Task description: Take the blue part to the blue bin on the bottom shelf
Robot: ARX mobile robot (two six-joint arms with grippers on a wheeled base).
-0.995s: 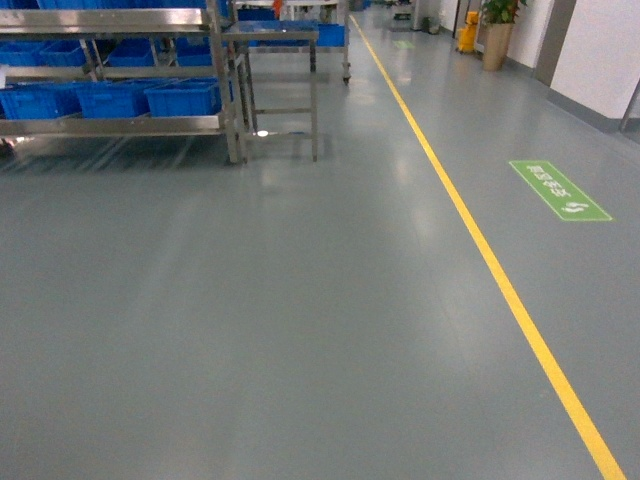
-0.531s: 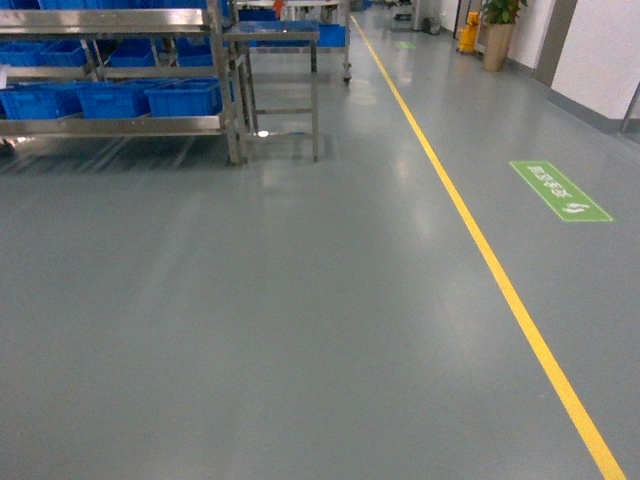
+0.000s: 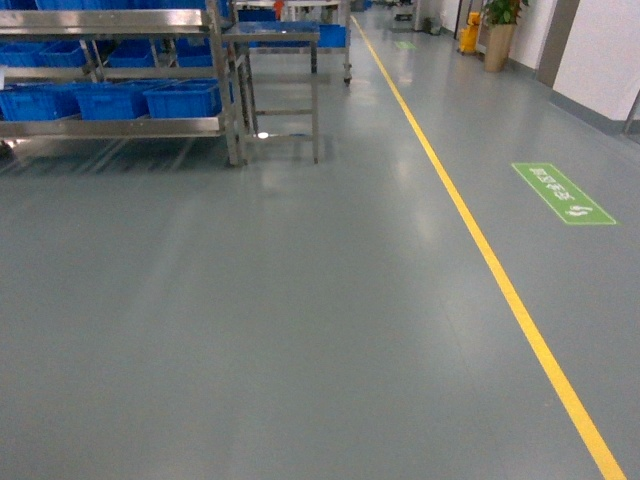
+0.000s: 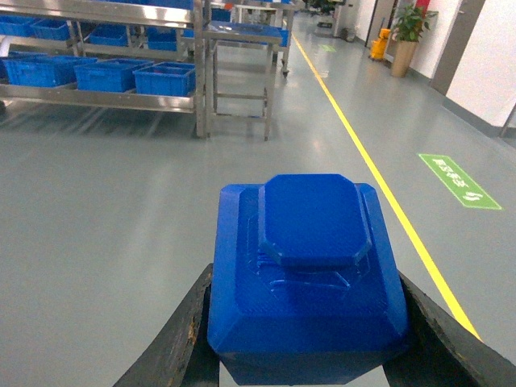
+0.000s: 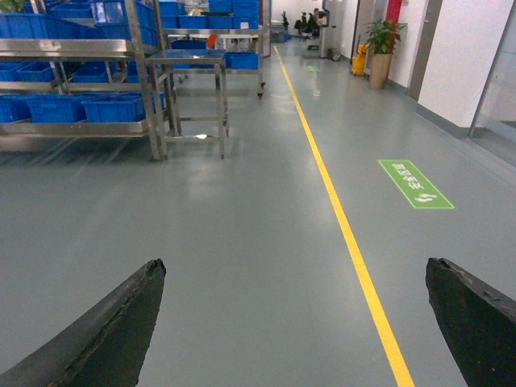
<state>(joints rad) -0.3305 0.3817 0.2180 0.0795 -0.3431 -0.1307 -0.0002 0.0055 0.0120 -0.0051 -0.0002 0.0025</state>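
Note:
The blue part [image 4: 309, 270], a chunky block with an octagonal raised top, fills the lower middle of the left wrist view. My left gripper [image 4: 306, 322] is shut on the blue part, its black fingers [image 4: 181, 330] pressed against both sides. Several blue bins [image 3: 183, 98] stand on the bottom shelf [image 3: 120, 126] of a steel rack at the far upper left of the head view; the blue bins [image 4: 165, 78] also show in the left wrist view and the blue bins [image 5: 117, 107] in the right. My right gripper [image 5: 294, 278] hangs open over bare floor. Neither gripper shows in the head view.
A small steel table [image 3: 272, 40] stands right of the rack. A yellow floor line [image 3: 470, 230] runs away from me on the right, with a green floor sign [image 3: 563, 192] beyond it. A potted plant [image 3: 497, 30] and a wall are at the far right. Grey floor lies between me and the rack.
The head view has shifted slightly: the green sign sits a little lower and further right than a second ago. The rack stays at the upper left.

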